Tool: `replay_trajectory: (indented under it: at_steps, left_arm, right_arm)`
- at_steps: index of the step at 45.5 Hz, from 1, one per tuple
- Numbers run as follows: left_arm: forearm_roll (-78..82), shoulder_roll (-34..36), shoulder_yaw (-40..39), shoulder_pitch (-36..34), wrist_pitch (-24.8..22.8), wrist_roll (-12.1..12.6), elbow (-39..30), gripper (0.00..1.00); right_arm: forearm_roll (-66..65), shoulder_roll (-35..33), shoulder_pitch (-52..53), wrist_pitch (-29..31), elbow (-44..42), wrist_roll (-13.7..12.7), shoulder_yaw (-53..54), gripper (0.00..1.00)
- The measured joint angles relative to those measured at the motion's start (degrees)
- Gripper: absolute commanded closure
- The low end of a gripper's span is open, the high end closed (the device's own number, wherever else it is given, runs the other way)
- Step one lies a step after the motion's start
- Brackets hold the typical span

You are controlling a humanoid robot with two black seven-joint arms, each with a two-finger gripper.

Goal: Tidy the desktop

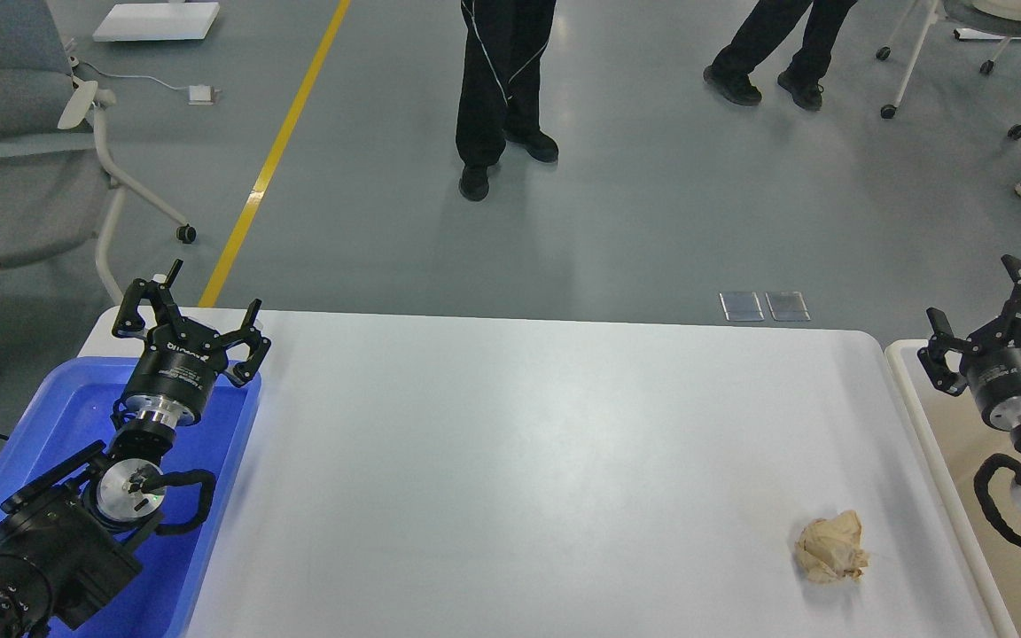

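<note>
The white desktop fills the middle of the head view. A crumpled beige paper ball lies on it near the front right. My left gripper hovers open over the far end of the blue tray, with nothing between its fingers. At the right edge my right gripper is open and empty above the beige-white bin. Both grippers are far from the paper ball.
A blue plastic tray lies along the desktop's left side and a beige-white bin along its right. Beyond the table are two standing people, office chairs and a yellow floor line.
</note>
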Motion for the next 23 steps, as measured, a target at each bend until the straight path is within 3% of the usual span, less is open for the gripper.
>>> replay_trajectory:
  at_steps: [23]
  left_arm:
    - [0.0, 0.02, 0.0, 0.0, 0.0, 0.0, 0.0, 0.0]
  right_arm:
    - [0.03, -0.69, -1.63, 0.07, -0.19, 0.09, 0.04, 0.0]
